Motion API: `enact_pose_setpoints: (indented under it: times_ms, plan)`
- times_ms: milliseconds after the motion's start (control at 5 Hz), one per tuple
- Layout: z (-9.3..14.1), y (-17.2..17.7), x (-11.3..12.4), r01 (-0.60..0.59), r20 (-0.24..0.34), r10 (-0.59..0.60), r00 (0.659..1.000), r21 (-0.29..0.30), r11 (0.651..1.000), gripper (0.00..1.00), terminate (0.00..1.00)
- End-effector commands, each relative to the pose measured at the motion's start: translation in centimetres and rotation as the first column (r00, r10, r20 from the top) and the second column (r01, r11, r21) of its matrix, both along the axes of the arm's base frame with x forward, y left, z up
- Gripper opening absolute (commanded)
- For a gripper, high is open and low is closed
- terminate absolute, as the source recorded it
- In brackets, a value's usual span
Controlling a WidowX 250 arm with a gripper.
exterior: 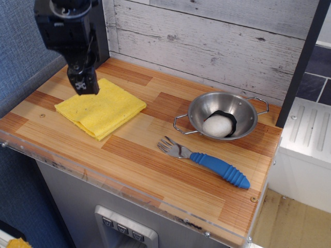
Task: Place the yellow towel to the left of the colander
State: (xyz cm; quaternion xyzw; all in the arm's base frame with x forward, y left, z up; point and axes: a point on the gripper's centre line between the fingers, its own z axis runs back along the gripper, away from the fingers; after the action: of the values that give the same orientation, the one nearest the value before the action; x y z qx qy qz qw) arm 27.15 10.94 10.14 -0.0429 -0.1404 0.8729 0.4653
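Note:
The yellow towel (101,108) lies folded flat on the wooden counter at the left. The colander (222,115) is a shiny steel bowl with two wire handles, standing to the right of the towel, well apart from it. A white round object on a dark piece sits inside it. My gripper (83,86) is black and hangs over the towel's far left corner, its tip well above the cloth. Its fingers look close together, with nothing between them.
A fork with a blue handle (207,161) lies in front of the colander. A dark post (98,31) stands at the back left behind the gripper. A whitewashed plank wall runs along the back. The counter's front edge (129,188) has a clear strip.

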Motion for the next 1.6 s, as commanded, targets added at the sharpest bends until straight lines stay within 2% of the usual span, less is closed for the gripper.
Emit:
enact_pose_setpoints:
  times_ms: [0,400,800,1000,1400]
  plan:
    - [-2.4,3.1,1.3,-0.053,-0.019,0.053,0.998,0.027,0.998,1.0,0.0]
    - [-5.4,3.7,2.9,-0.065,-0.086,0.069,0.994,0.054,0.996,1.0,0.0]
    - [-7.7,2.3,4.2,-0.091,-0.127,0.094,0.987,0.034,0.995,1.0,0.0]
    - [-8.1,1.1,4.8,-0.094,-0.132,0.096,0.987,0.021,0.995,1.0,0.0]
    - [-8.1,-0.8,6.5,-0.078,-0.107,0.076,0.991,-0.015,0.997,1.0,0.0]
